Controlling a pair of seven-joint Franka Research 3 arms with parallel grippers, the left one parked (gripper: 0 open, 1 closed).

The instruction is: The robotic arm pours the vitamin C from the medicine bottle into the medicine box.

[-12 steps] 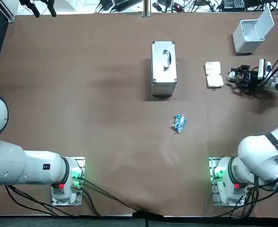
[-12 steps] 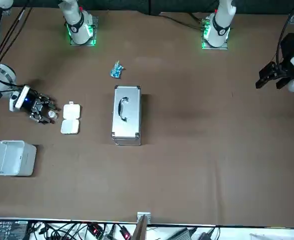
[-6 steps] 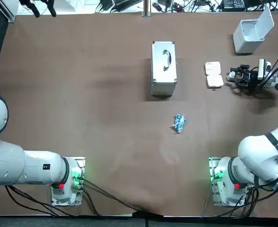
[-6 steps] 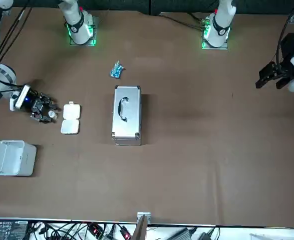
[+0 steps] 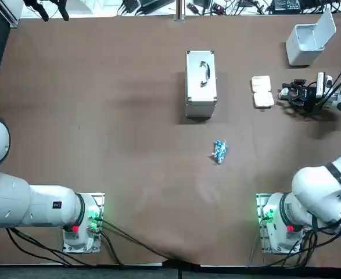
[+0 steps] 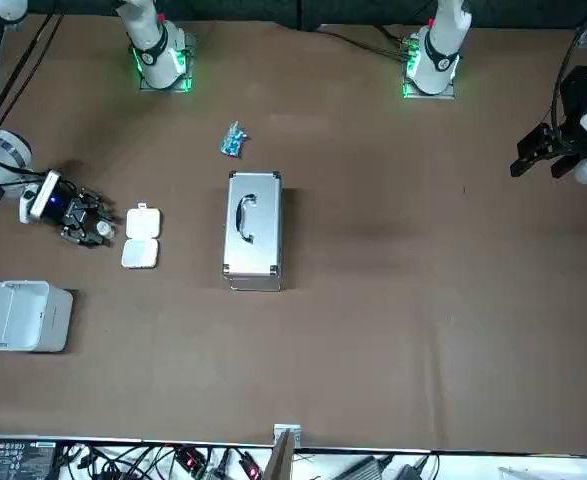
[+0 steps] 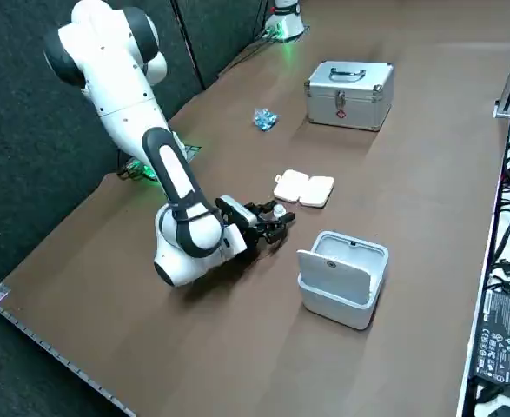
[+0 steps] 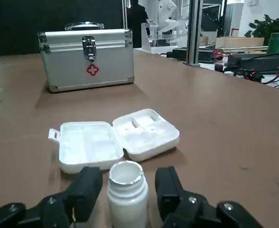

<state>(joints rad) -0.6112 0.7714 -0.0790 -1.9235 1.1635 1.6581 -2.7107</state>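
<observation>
Gripping the bottle [image 8: 127, 194] in the right gripper [image 8: 128, 176], narrowed, with one finger [image 8: 89, 187] on each flank of the white body. Holding it upright and uncapped, mouth showing, just beside the box [image 8: 115, 137] at its long edge, not touching it. Cannot tell whether resting on the table or just above it. See the box open and flat, both white halves facing up, contents of the compartments too unclear to tell. Beyond the box from the gripper, well apart: a silver case [image 8: 87, 59], shut, red cross on its front, handle on top. Nearer the arm bases than the box, well apart: a small blue packet [image 5: 219, 151]. Farther from the bases than the box, near it: a white bin [image 5: 307, 40], lid up.
</observation>
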